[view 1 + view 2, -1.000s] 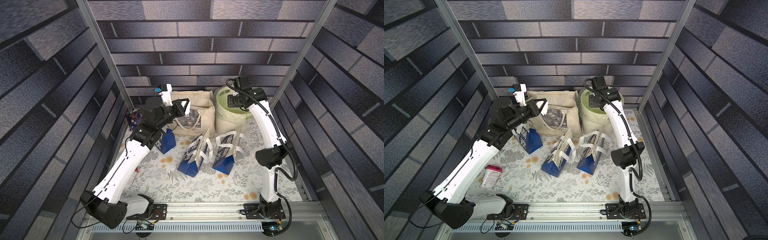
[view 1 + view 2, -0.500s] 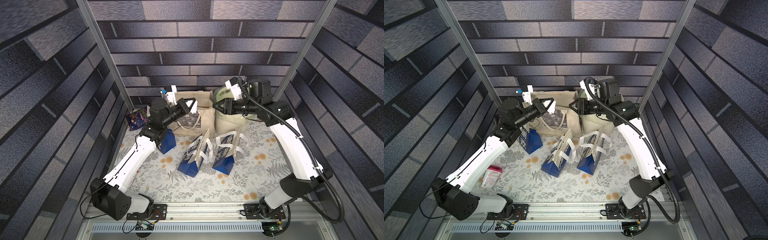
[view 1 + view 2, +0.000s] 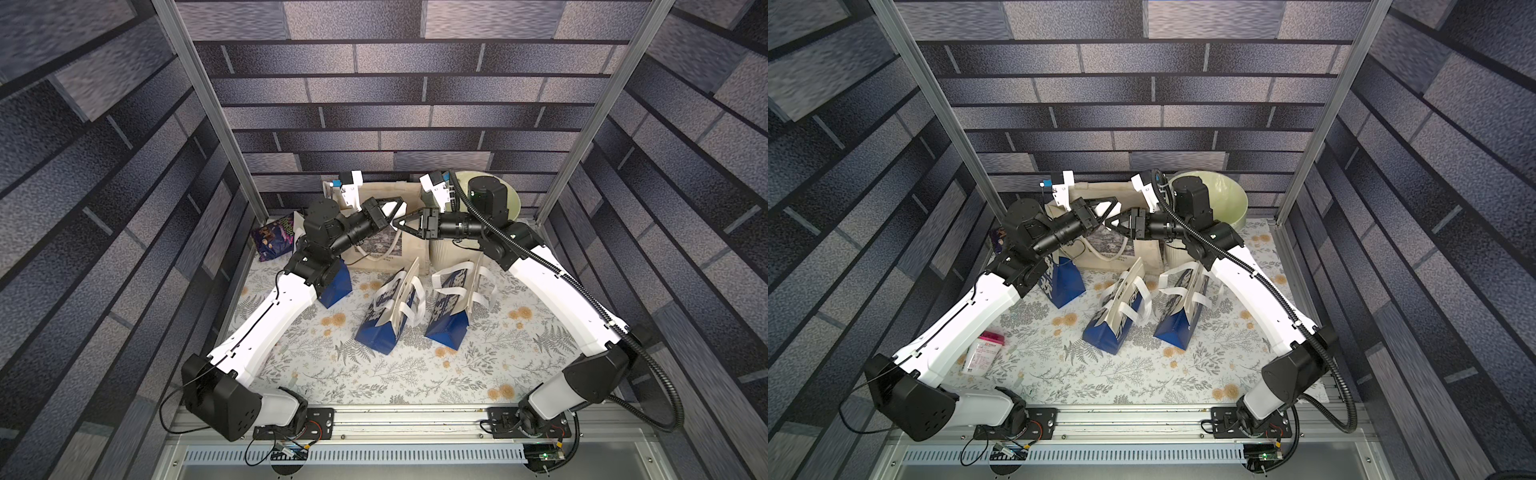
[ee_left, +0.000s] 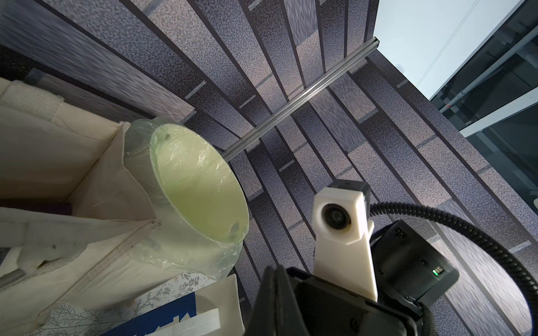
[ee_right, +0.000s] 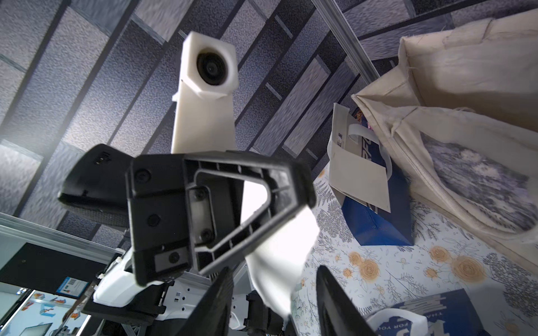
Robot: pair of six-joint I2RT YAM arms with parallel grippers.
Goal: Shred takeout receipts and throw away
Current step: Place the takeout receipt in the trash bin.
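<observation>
With left gripper (image 5: 309,202) clamped tight, pinches a white takeout receipt (image 5: 279,256) aloft over the cream tote (image 3: 385,193). Straddles its dangling end with right gripper (image 5: 270,305), jaws apart. Tearing is under way: lower edge ragged, no scraps seen in green-lined bin (image 4: 201,186).

The only print that can be made out is white lettering that seems to read "FOR YOU", upside down, on a blue-and-white paper bag (image 5: 448,308), while the print on the canvas tote (image 3: 384,253), snack packet (image 3: 272,239) and pink-lidded cup (image 3: 982,353) is too small to read.
</observation>
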